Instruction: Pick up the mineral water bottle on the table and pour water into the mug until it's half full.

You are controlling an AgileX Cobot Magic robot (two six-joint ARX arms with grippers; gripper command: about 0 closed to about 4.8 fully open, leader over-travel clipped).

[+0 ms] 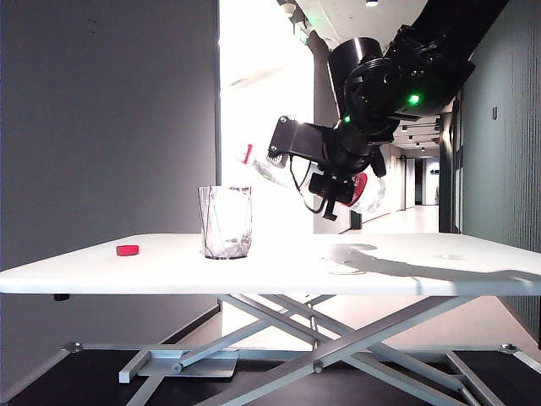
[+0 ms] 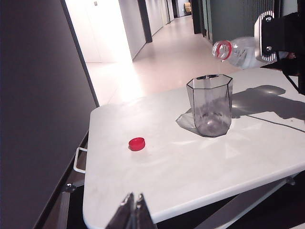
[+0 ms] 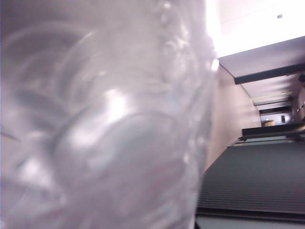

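Nearest me, my left gripper (image 2: pixel 134 213) hangs off the table's (image 2: pixel 200 167) near edge, fingers pressed together on nothing, well apart from the work. On the tabletop I count one small red cap (image 2: pixel 137 143) toward the left edge, and one mug (image 2: pixel 209 105), a clear faceted tumbler, standing upright near the middle; I cannot see any water in it. Beyond it, my right gripper (image 1: pixel 325 161) is clamped around the one mineral water bottle (image 2: pixel 236 51), carried in the air and tipped nearly level, its red-ringed open neck aimed at the mug just past the rim's edge and above it. I judge the pour is just being set up: next I need a slow further tilt, stopping at half full.
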